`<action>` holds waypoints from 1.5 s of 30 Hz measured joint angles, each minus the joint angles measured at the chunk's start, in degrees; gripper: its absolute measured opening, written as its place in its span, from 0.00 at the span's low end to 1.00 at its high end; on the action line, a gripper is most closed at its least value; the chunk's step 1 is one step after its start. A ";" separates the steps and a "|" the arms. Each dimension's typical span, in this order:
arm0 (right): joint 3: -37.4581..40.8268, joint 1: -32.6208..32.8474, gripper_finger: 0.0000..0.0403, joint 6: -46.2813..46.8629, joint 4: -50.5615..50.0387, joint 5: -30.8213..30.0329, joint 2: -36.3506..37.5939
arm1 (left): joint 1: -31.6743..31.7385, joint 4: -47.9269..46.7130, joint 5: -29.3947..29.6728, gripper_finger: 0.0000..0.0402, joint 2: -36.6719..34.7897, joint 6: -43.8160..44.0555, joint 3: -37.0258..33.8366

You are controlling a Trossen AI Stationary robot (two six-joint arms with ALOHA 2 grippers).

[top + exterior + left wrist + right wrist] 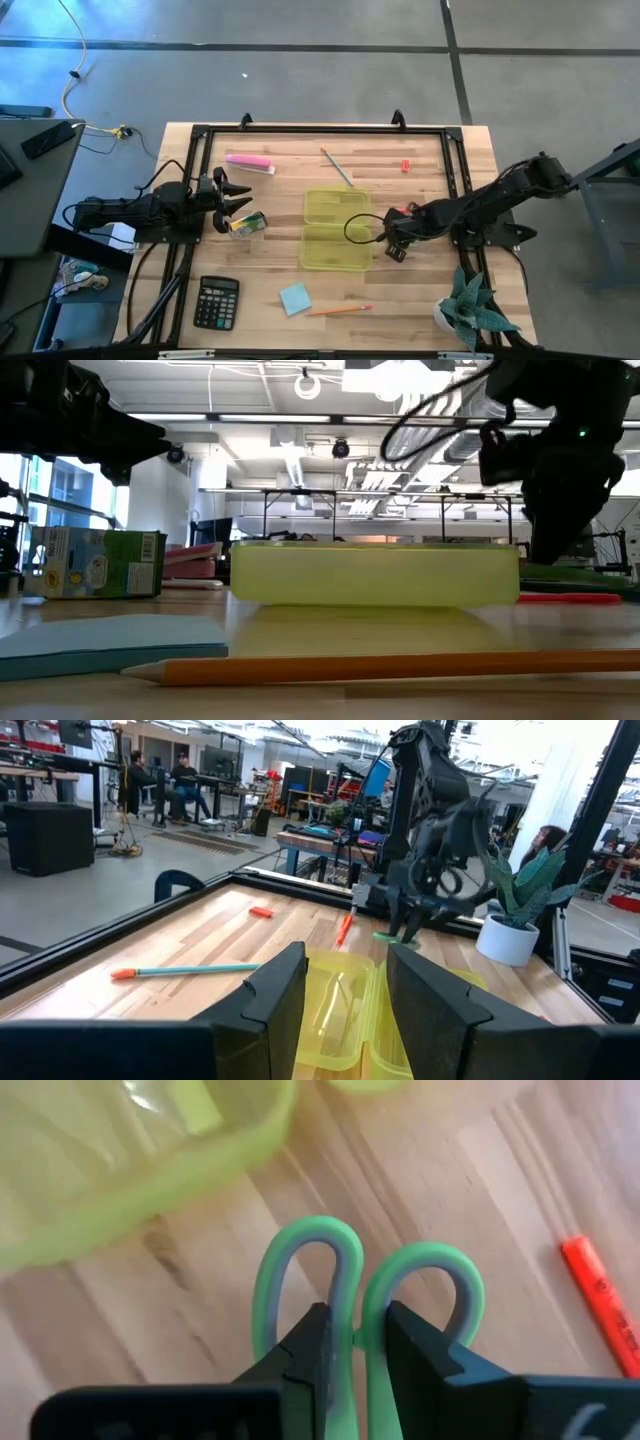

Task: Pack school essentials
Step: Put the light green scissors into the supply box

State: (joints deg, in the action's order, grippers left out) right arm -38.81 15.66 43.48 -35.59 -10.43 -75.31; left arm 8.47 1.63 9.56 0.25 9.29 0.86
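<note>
Pale wooden table (pixel 420 290) with a black frame on a grey concrete floor, open workshop behind. Right gripper (pixel 352 1342) low over the wood just beside the open translucent yellow-green case (pixel 337 230), on its right side; fingers (pixel 305 1350) nearly together, pinching the green-handled scissors (pixel 415 1275) at the inner sides of the two handle loops, loops pointing toward the case. Orange-red marker (pixel 598 1302) flat on the wood near the scissors. Left gripper (pixel 232 203) at the left edge of the table, fingers (pixel 275 990) moderately spread, holding nothing, the small green crayon box (pixel 248 224) just beside it. Light-blue note pad (pixel 295 298) and orange pencil (pixel 340 311) near the front edge, touching or almost touching. Thin greenish pencil (pixel 337 167), pink stapler and tiny red piece (pixel 405 165) toward the far edge, well apart. Black calculator (pixel 216 302) at the front left, potted plant (pixel 470 308) at the front right.
</note>
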 joint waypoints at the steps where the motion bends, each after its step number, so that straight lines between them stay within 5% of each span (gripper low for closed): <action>1: -0.04 0.22 0.15 -0.02 0.14 -0.34 1.08 | 0.02 0.00 0.00 0.33 0.00 -0.03 0.00; 8: -6.99 1.82 0.15 -5.91 -0.10 -6.19 5.05 | 0.02 0.00 0.00 0.33 0.00 0.05 0.00; 16: -19.50 2.51 0.15 -23.52 5.38 -12.49 3.01 | 0.02 -0.02 -0.02 0.33 0.00 -0.01 0.00; 25: -21.57 2.03 0.15 -44.39 27.59 -3.63 -6.20 | 0.01 -0.02 -0.02 0.33 0.00 0.04 0.00; 35: -21.51 -0.95 0.15 -41.36 29.52 1.60 -18.46 | 0.01 -0.02 -0.04 0.33 0.00 0.09 0.00; 45: -21.46 -3.08 0.15 -37.39 31.01 5.30 -23.27 | 0.01 -0.02 -0.04 0.33 0.00 0.08 0.00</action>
State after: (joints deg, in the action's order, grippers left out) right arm -60.27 12.58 6.09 -4.58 -5.14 -98.58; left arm 8.48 1.61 9.52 0.25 9.37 0.86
